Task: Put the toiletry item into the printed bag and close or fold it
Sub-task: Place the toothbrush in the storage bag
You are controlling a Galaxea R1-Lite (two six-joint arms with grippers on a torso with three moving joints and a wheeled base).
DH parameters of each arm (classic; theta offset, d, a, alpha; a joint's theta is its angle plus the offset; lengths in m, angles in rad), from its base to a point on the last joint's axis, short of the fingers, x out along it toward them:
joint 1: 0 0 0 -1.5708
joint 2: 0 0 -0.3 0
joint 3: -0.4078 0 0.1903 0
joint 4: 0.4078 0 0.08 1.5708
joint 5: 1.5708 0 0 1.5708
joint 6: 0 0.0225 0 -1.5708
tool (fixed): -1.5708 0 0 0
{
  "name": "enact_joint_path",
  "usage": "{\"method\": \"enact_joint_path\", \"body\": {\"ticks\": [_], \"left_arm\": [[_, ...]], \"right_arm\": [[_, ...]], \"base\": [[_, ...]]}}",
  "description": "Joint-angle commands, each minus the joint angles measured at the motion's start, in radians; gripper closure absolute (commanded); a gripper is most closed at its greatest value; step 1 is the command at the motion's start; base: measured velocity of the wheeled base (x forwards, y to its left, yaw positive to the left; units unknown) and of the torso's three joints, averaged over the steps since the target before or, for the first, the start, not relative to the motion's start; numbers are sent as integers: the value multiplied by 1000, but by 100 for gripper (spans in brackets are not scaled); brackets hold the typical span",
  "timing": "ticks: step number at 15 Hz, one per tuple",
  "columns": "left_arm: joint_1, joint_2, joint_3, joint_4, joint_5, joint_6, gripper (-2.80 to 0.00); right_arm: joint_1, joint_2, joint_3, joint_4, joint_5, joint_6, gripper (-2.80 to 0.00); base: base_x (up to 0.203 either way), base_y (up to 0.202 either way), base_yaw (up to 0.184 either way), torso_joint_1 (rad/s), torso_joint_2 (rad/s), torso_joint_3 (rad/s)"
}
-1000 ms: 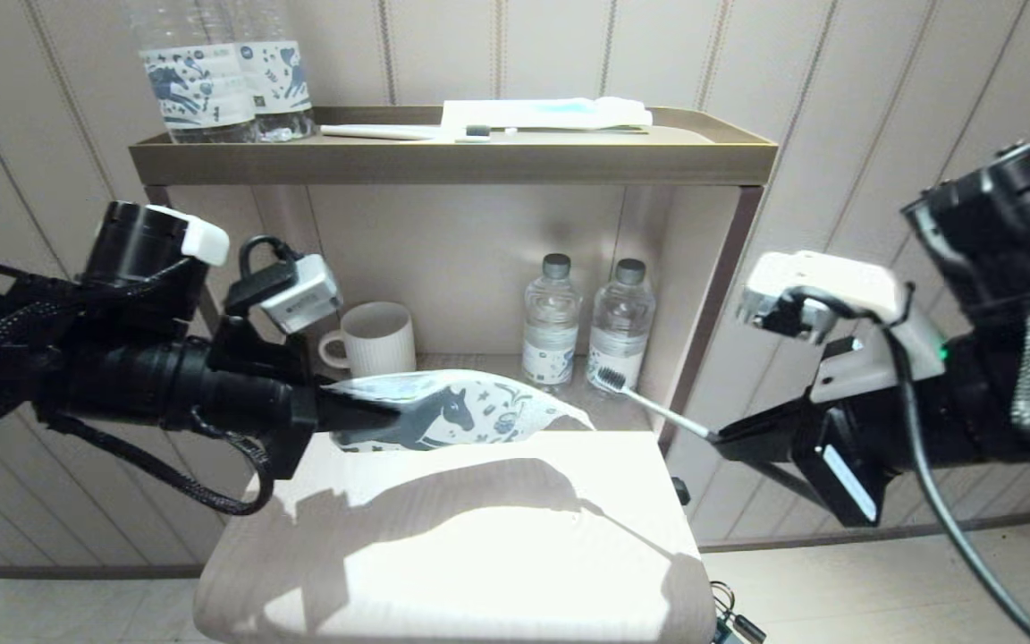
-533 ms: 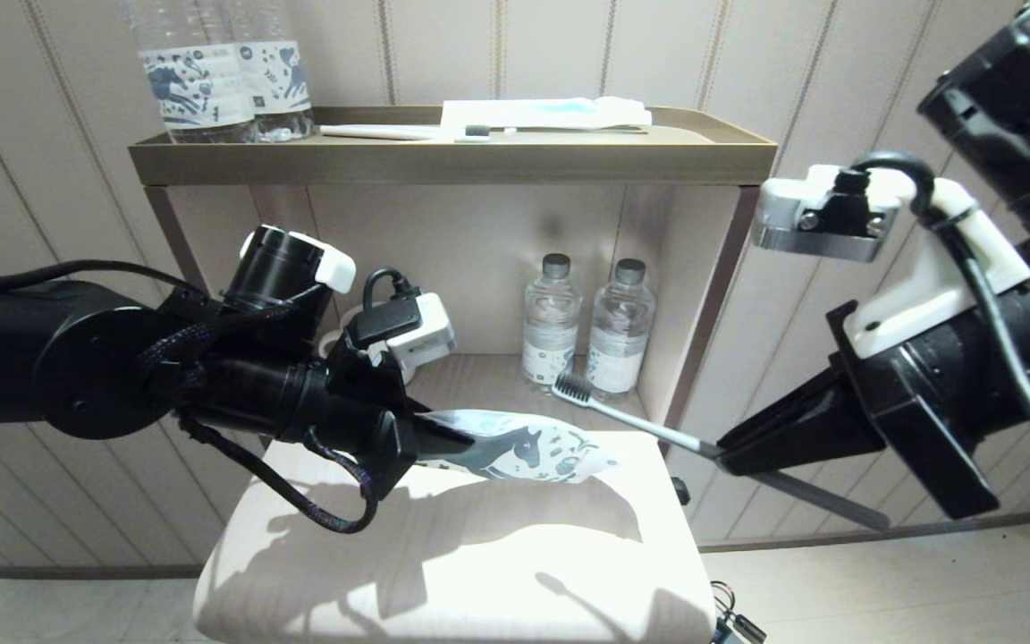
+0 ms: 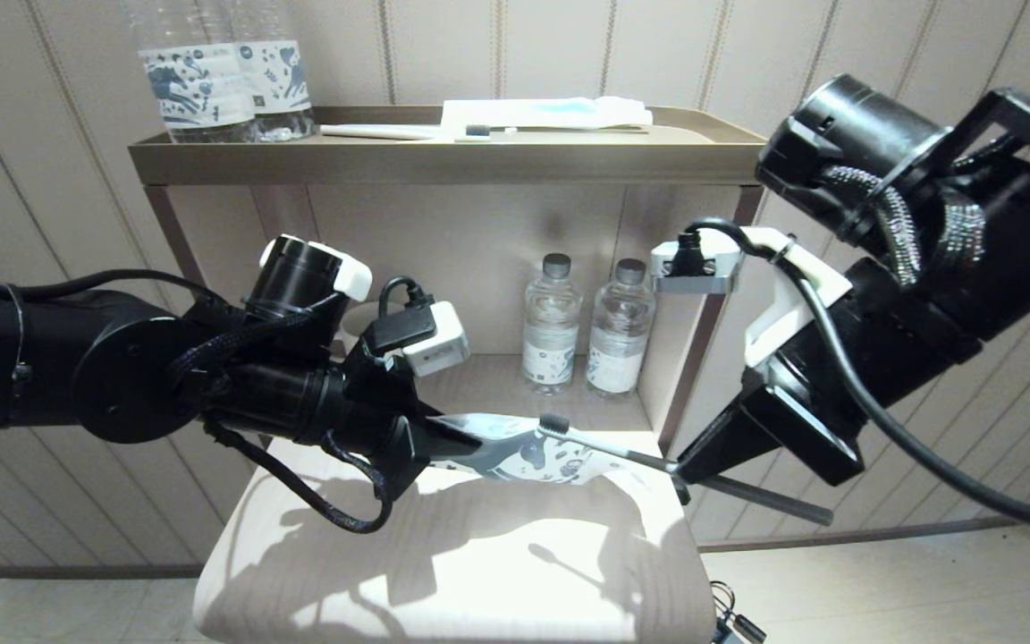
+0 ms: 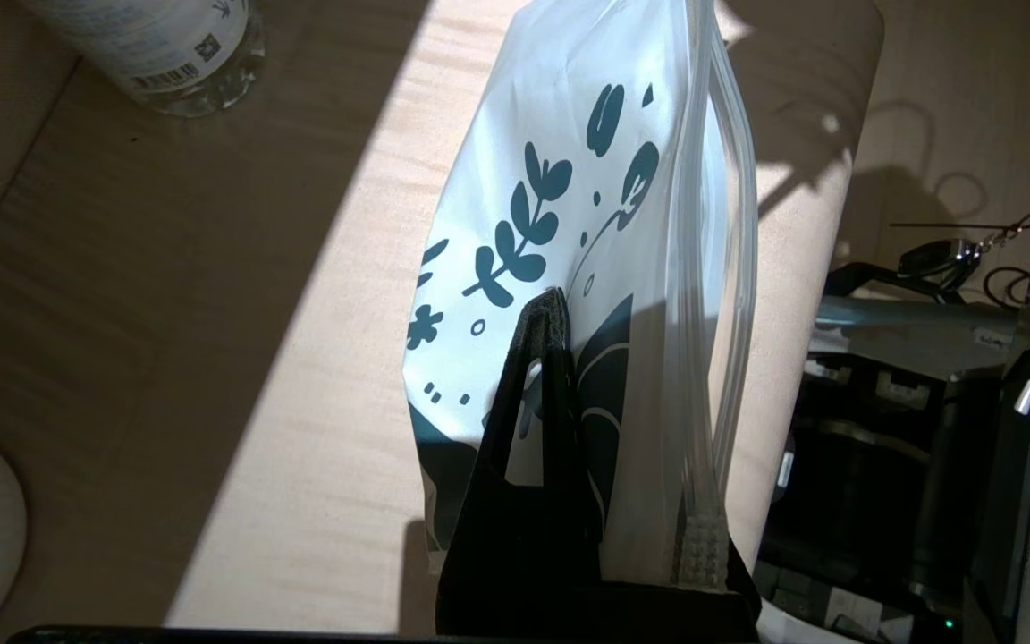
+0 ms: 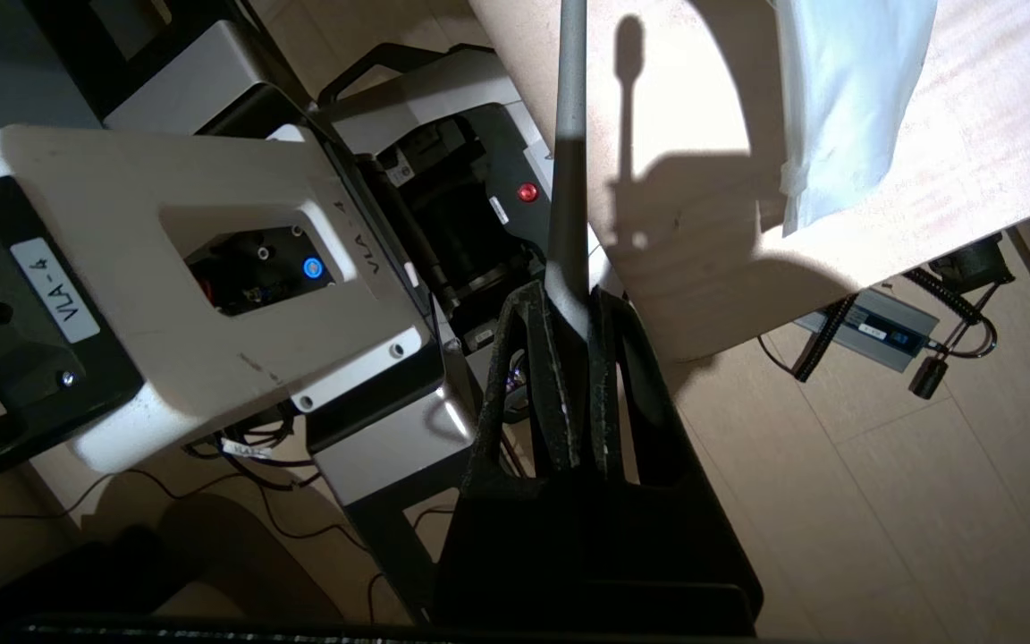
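Note:
My left gripper (image 3: 433,436) is shut on one end of the printed bag (image 3: 524,456), holding it just above the pale wooden table top (image 3: 461,555). In the left wrist view the bag (image 4: 560,170) hangs from the fingertips (image 4: 544,313), its clear zip strip (image 4: 713,268) along one side. My right gripper (image 3: 678,467) is shut on the handle of the toiletry item (image 3: 609,447), a slim grey toothbrush. Its dark bristle head (image 3: 553,423) overlaps the bag's upper edge near the middle of its length. The right wrist view shows the handle (image 5: 569,134) running out from the shut gripper (image 5: 571,300).
Behind the table stands a shelf unit with a tray top (image 3: 443,163) holding bottles (image 3: 211,80), a blue-striped packet (image 3: 542,112) and another toothbrush (image 3: 390,131). Two water bottles (image 3: 551,326) and a mug (image 3: 361,315) stand in the lower shelf. The robot base (image 5: 211,268) is below.
The left gripper has carried the bag right and lower over the table. The right arm has swung up and inward, bringing the toothbrush head left over the middle of the bag.

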Motion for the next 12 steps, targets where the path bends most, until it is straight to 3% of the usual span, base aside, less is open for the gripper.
{"method": "enact_joint_path", "body": {"ticks": [1,12], "left_arm": [[-4,-2,1,1,-3,4,0],[-21,-11,7,1,-1,6,0]], "right_arm": [[-3,49,-15,8,-2,-2,0],[11,95,-17,-24,-22,-4,0]], "base": [[0,0,0,0,0,0],[0,0,0,0,0,0]]}}
